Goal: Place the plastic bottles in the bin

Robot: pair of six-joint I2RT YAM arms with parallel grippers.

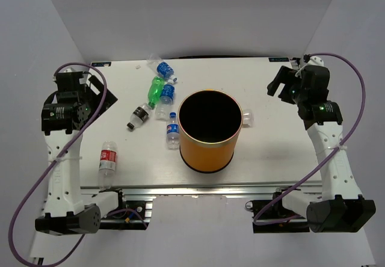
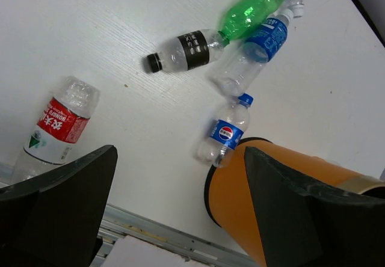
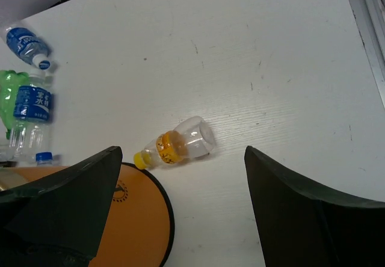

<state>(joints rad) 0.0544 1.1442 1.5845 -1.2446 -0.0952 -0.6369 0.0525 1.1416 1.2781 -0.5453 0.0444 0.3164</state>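
I see the large orange cylindrical bin [image 1: 212, 154], black inside, standing upright mid-bench [image 1: 289, 159]. The small plastic bottles lie on their sides around it. A red-labelled clear bottle [image 1: 107, 159], a green bottle [image 1: 156, 91] and a blue-labelled bottle [image 2: 224, 136] are to its left, the last just beside its wall. A yellow-capped bottle [image 3: 177, 144] lies on its right. My left end effector [image 2: 180, 153] and right end effector [image 3: 183, 153] are both spread wide, gripping nothing.
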